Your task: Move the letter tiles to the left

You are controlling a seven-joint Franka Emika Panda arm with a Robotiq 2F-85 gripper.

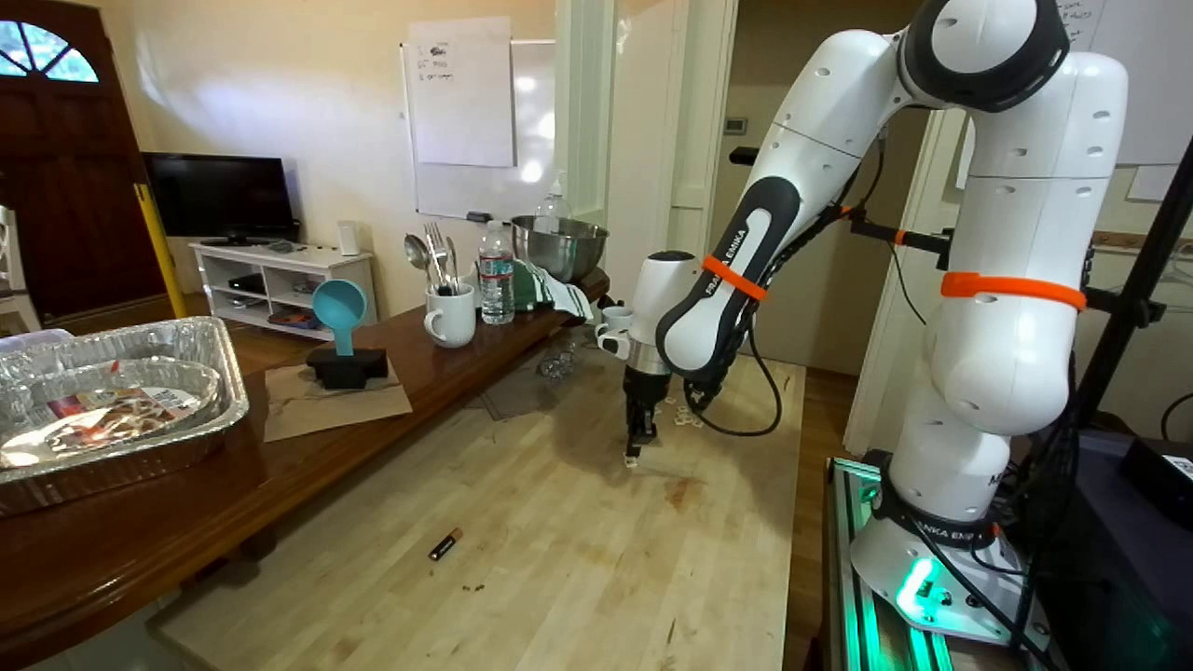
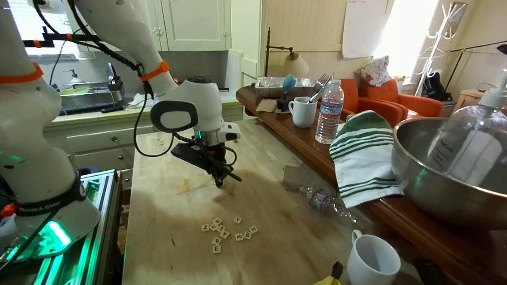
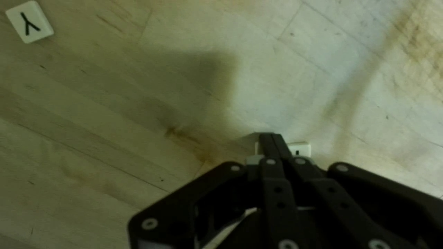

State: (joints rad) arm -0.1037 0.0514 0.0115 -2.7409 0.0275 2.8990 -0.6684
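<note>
Homey room, orange armchairs (image 2: 424, 106) in the background, pale table (image 2: 277, 259) alongside a dark brown counter (image 1: 289, 463). Can see most of the letter tiles (image 2: 224, 234) in a loose cluster between the robot-side edge and the counter-side edge, with a stray Y tile (image 2: 237, 220) just beside. Got the end effector (image 3: 272, 138) down at the table, nearer than those to the edge by the kitchen cabinets (image 2: 194, 25), clenched tip to tip with nothing visible between. Also a pale tile (image 3: 300, 148), showing either side of those tips; can't tell whether one piece or two. Probably a pushing step, not a pick. Main worry: skating over, thanks to thin tiles and too little downward pressure. Or, with too much, pinning one flat. Narrow tips, so easy to spin a piece sideways. With too long a sweep, maybe straight off the robot-side edge.
</note>
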